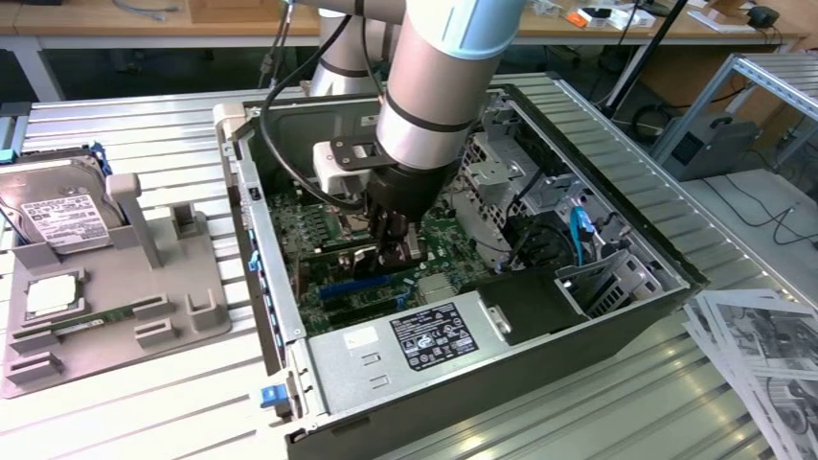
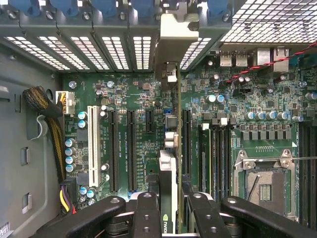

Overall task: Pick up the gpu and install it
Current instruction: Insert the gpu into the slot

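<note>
Dark-boarded and seen edge-on, the gpu (image 2: 169, 163) is held clamped between the fingers of the gripper (image 2: 168, 208) above the motherboard (image 2: 124, 124) inside the computer case (image 1: 614, 240), where its edge could be jammed beside the slot (image 2: 185, 141) if misaligned

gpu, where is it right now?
The gpu is clamped edge-on in the gripper, down inside the open computer case, standing over the motherboard's expansion slots.

Matt black jaws grip the gpu (image 2: 169, 163), its bracket bare metal.
</note>
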`<state>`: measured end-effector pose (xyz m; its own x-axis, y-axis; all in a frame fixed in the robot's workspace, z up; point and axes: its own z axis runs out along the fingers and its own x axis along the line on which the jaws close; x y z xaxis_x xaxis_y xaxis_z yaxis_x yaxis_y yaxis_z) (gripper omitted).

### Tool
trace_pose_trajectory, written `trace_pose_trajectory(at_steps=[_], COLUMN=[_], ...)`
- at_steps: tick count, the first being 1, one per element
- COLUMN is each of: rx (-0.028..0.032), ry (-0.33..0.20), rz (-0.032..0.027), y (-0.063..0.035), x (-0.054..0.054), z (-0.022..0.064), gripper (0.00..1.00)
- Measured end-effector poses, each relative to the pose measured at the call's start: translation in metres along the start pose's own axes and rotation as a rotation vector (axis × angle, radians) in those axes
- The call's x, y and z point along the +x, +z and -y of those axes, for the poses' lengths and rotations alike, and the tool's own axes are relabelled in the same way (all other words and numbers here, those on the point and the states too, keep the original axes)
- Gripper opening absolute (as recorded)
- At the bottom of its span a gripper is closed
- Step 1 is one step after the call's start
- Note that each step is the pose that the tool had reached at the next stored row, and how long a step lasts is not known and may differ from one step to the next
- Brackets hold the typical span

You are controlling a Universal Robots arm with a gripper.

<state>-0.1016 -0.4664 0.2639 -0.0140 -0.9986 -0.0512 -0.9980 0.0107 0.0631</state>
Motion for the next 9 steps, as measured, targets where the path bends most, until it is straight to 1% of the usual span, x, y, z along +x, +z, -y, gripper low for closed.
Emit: trace_pose_trajectory(at_steps=[3,9], rx=[0.0000,0.0000], ry=[0.000,0.000], rz=[0.0000,0.0000], y=[0.0000,0.0003], x=[0.0000,0.0001], z=[-0.0002,-0.0053], gripper=[0.27,0.27])
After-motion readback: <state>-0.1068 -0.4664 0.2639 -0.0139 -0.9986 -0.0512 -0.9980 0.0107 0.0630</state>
